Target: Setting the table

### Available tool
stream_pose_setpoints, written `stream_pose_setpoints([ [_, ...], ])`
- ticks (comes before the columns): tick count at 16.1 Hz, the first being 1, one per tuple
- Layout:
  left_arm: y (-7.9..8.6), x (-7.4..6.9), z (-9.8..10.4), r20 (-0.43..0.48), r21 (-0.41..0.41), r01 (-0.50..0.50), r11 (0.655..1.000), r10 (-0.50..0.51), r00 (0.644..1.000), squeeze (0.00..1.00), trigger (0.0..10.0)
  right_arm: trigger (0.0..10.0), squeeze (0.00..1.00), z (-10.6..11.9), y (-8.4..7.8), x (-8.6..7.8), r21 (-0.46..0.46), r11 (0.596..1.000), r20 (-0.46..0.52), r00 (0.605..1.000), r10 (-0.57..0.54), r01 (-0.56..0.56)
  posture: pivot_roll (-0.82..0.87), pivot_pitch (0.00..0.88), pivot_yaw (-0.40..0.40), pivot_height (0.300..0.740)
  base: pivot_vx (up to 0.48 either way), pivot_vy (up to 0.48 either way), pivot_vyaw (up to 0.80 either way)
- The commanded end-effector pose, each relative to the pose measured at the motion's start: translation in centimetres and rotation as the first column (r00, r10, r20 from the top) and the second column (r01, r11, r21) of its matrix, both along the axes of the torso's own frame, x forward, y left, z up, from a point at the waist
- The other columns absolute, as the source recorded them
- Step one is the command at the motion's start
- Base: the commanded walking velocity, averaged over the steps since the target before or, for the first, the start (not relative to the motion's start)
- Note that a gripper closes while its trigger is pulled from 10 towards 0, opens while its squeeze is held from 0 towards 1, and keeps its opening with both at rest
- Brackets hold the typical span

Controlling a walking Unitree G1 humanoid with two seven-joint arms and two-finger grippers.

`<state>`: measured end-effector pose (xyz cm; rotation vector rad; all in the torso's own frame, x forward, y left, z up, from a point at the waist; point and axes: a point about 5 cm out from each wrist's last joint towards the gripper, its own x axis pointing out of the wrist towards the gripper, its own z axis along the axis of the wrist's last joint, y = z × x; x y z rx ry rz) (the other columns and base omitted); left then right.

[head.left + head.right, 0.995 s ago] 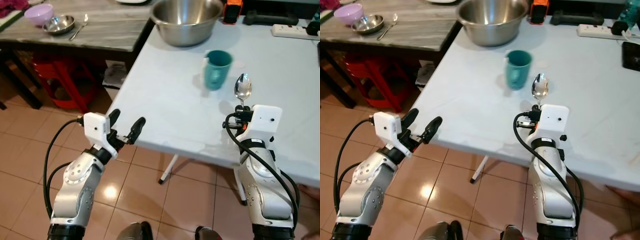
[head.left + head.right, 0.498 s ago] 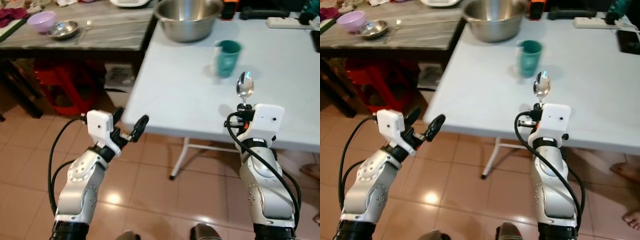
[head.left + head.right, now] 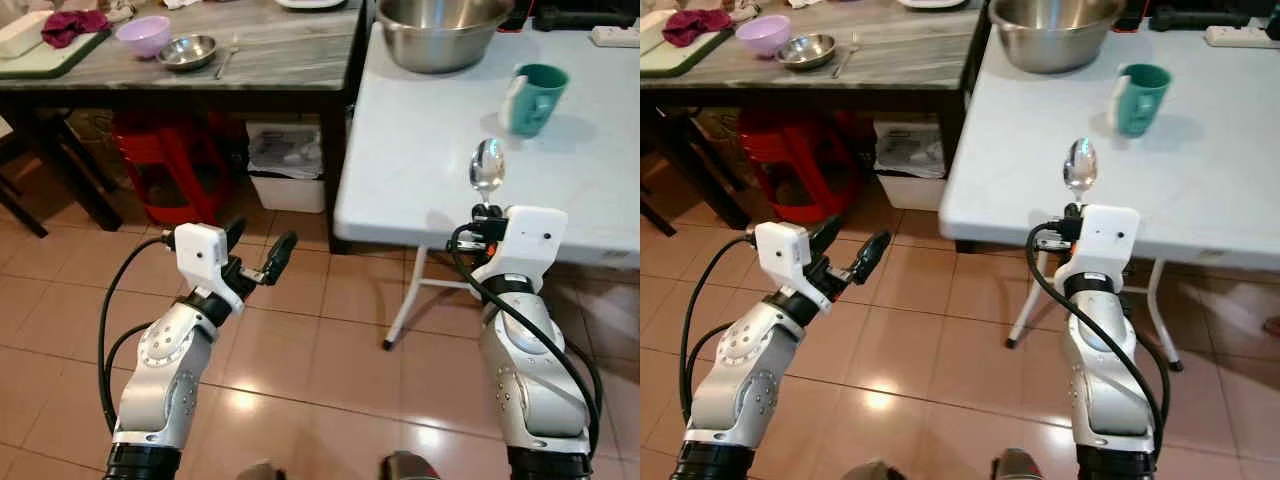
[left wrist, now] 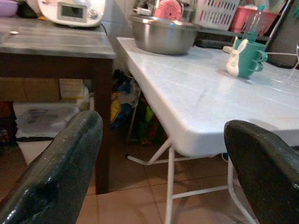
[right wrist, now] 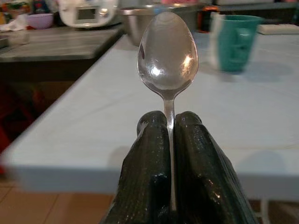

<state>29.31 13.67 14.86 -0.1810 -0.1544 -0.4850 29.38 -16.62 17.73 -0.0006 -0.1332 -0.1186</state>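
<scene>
My right gripper is shut on the handle of a steel spoon, whose bowl stands upright over the near edge of the white table. In the right wrist view the spoon rises from between the closed fingers. My left gripper hangs open and empty over the tiled floor, left of the table; its fingers frame the table's corner in the left wrist view. On the table stand a teal mug and a large steel bowl.
A dark marble-topped table at the left carries a purple bowl, a small steel bowl and a spoon. A red stool and a white bin sit under it. A power strip lies far right.
The camera has backed away from the white table, so its edge now lies farther ahead and more floor shows. Both grippers keep their pose, the spoon still held.
</scene>
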Motion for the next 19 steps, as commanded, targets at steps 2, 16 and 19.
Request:
stream_pose_setpoints([
  [2, 0.96, -0.21, -0.43, -0.013, 0.022, -0.032, 0.999, 0.033, 0.999, 0.0, 10.0, 10.0, 0.0, 0.38, 1.0, -0.05, 0.016, 0.999, 0.025, 0.999, 0.031, -0.031, -0.16, 0.157, 0.09, 0.74, 0.0, 0.48, 0.0],
  [16, 0.79, -0.37, -0.46, -0.024, -0.007, -0.045, 0.999, 0.045, 0.999, 0.0, 10.0, 10.0, 0.0, 0.47, 0.31, 0.14, 0.004, 1.0, 0.033, 0.999, 0.022, -0.022, -0.15, 0.163, 0.091, 0.74, 0.041, 0.226, 0.0],
  [19, 0.67, -0.47, -0.49, -0.024, -0.009, -0.039, 0.999, 0.039, 0.999, 0.0, 10.0, 10.0, 0.0, 0.49, 0.41, 0.12, 0.002, 1.0, 0.036, 0.999, 0.027, -0.027, -0.15, 0.163, 0.092, 0.74, 0.37, 0.0, 0.0],
])
